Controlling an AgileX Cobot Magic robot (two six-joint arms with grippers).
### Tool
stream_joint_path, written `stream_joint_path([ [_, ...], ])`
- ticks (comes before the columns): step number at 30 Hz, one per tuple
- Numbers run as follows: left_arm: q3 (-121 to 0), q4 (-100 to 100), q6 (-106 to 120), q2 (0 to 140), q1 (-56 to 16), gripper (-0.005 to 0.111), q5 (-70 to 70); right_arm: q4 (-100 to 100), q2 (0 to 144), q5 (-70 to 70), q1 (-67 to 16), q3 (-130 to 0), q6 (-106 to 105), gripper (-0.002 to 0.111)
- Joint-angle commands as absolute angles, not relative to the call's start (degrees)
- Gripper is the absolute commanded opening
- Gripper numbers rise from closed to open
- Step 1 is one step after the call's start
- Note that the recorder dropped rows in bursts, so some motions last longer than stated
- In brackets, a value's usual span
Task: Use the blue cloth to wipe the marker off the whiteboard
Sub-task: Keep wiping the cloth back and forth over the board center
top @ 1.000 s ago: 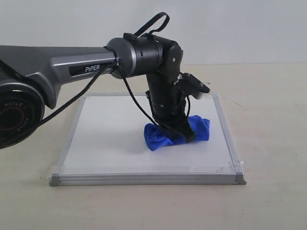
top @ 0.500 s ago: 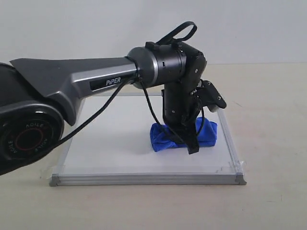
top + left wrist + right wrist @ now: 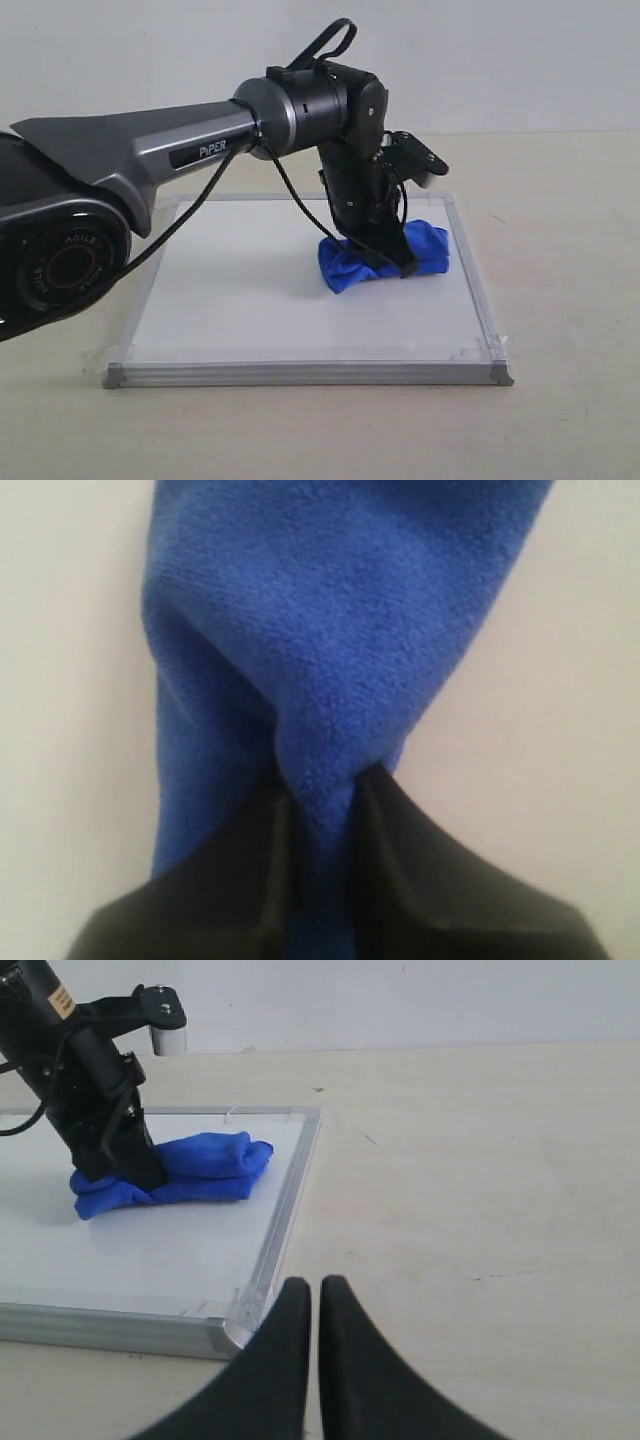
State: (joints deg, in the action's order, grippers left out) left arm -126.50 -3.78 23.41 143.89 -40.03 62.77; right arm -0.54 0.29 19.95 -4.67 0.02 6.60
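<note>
The whiteboard (image 3: 250, 300) lies flat on the table, its silver frame (image 3: 285, 1200) also showing in the right wrist view. No marker line shows on its white face. The blue cloth (image 3: 425, 250) rests on the board's right part, pressed down by my left gripper (image 3: 395, 268), which is shut on the blue cloth (image 3: 330, 680). The same cloth (image 3: 200, 1165) appears under the left arm in the right wrist view. My right gripper (image 3: 315, 1290) is shut with nothing in it, off the board beside its corner; it is out of the exterior view.
A beige tabletop (image 3: 560, 200) surrounds the board. The left arm (image 3: 150, 150) reaches in from the left over the board. A grey corner cap (image 3: 500, 375) and clear tape bits mark the board's near right corner.
The left gripper swept the cloth to the right and nearer the front edge, then back toward the board's far right part. The right gripper shows no earlier frame.
</note>
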Motion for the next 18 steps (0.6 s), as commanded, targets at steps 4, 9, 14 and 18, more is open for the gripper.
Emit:
stream_joint_path([
  [4, -126.9, -9.9, 28.3, 143.6, -44.9, 0.004, 70.0, -0.6, 0.0, 19.6, -4.5, 0.0, 6.5, 0.000],
  [9, -126.9, -4.9, 25.8, 143.2, -44.2, 0.004, 70.0, -0.6, 0.0, 19.6, -4.5, 0.0, 6.5, 0.000],
  [14, -126.9, -2.4, 21.8, 145.0, -39.2, 0.004, 63.5, -0.6, 0.0, 19.6, -4.5, 0.0, 6.5, 0.000],
  [18, -126.9, 0.5, 20.0, 146.5, -35.5, 0.004, 60.5, -0.6, 0.0, 19.6, -4.5, 0.0, 6.5, 0.000],
])
